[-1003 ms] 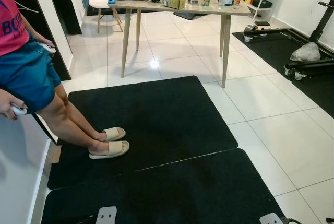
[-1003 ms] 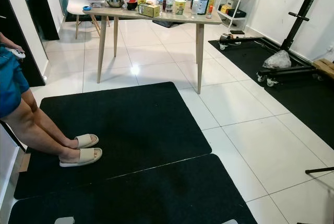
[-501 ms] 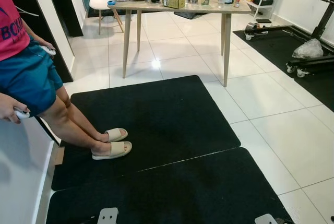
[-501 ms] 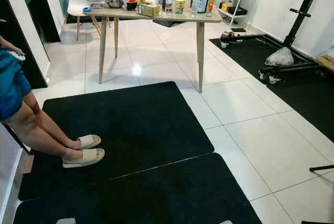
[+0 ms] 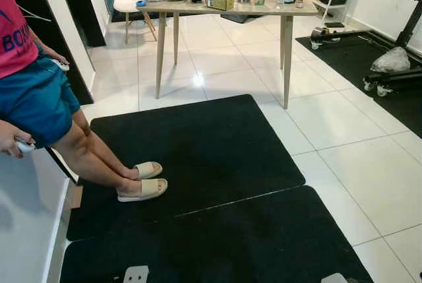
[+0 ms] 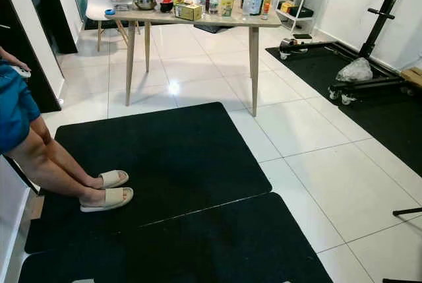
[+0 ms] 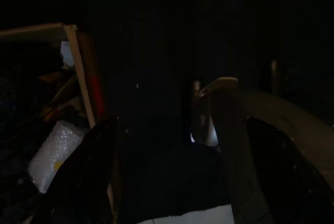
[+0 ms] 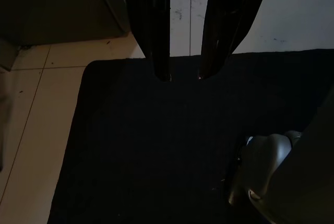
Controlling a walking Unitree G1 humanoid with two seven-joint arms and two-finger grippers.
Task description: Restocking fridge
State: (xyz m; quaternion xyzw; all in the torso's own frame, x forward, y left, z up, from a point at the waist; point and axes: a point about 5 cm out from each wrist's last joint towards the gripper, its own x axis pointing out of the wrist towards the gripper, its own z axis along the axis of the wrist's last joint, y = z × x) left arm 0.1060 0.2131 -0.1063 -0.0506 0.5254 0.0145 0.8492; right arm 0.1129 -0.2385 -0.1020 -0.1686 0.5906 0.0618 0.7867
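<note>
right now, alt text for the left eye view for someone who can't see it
A light wooden table laden with bottles and food containers stands on white tiles beyond two black floor mats. A person in blue shorts and beige slippers stands at the left edge.

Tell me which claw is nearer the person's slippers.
Left, most likely. The slippers stand on the black mat to the robot's front-left, the side where the left claw hangs. The right claw hangs over the mat on the opposite side.
</note>
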